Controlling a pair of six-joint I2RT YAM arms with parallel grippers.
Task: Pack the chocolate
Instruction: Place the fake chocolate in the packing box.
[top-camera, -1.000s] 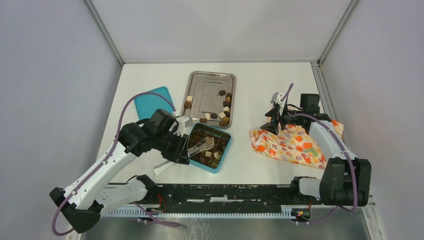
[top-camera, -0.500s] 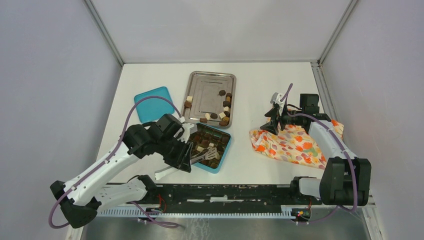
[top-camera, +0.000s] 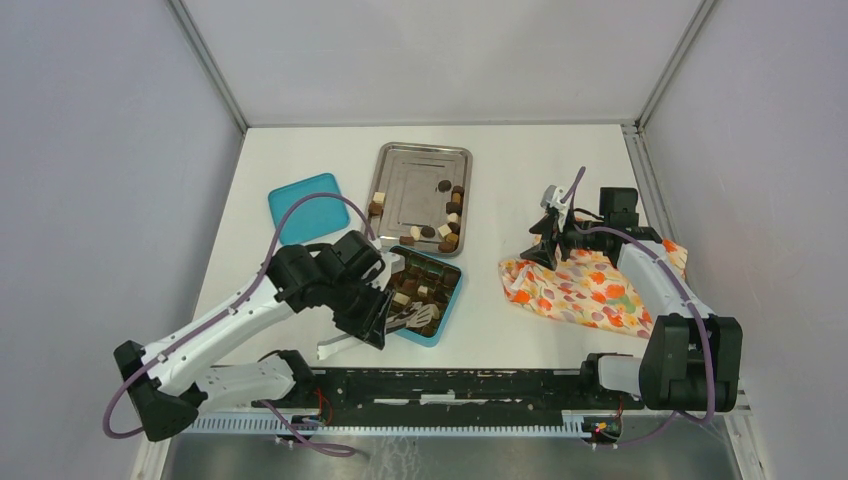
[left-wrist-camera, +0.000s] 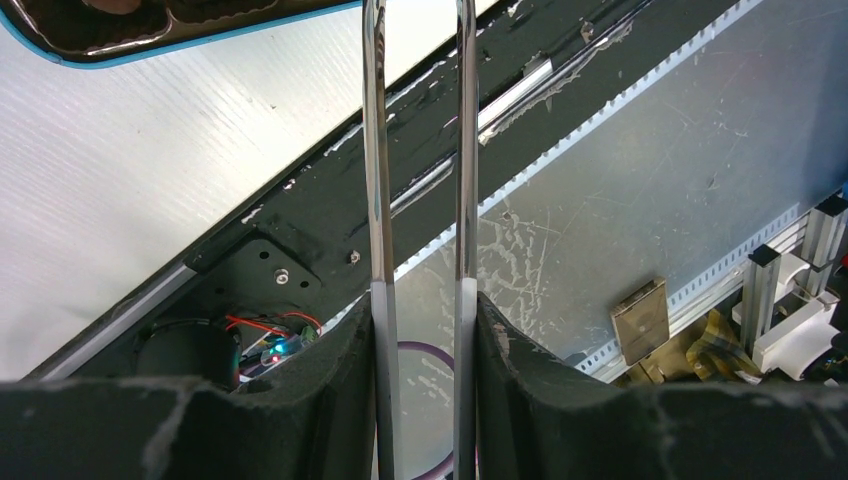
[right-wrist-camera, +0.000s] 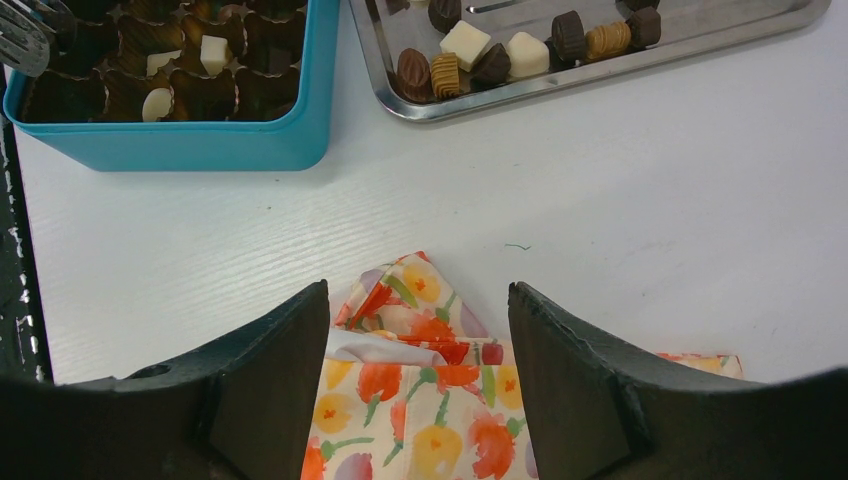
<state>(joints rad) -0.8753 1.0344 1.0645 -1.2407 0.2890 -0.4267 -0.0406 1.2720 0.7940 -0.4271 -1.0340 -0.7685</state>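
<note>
left gripper: pads clamped on the handle of metal tongs, both tong arms squeezed between them
tongs tips: over the near-right part of the teal box; cannot tell if a piece sits between them
right gripper: jaws wide apart, nothing in them, hovering over the far-left corner of the floral cloth
chocolate: loose pieces along the right side and near edge of the steel tray; more are seated in the box compartments, some of which look unfilled
step (judged): placing by tongs into the box
how to do it well: hold the tips level and low over one free cell; ease the squeeze slowly so the piece drops straight; do not nudge seated pieces or the box rim; then go for the tray's near-edge cluster, one piece per grab
risk: smooth rounded pieces may slip from flat tong tips
teal lid: flat, left of the tray, apart from the box
surface: white table, matte, black rail along its near edge
room: plain grey walls, metal frame posts at the far corners
</note>
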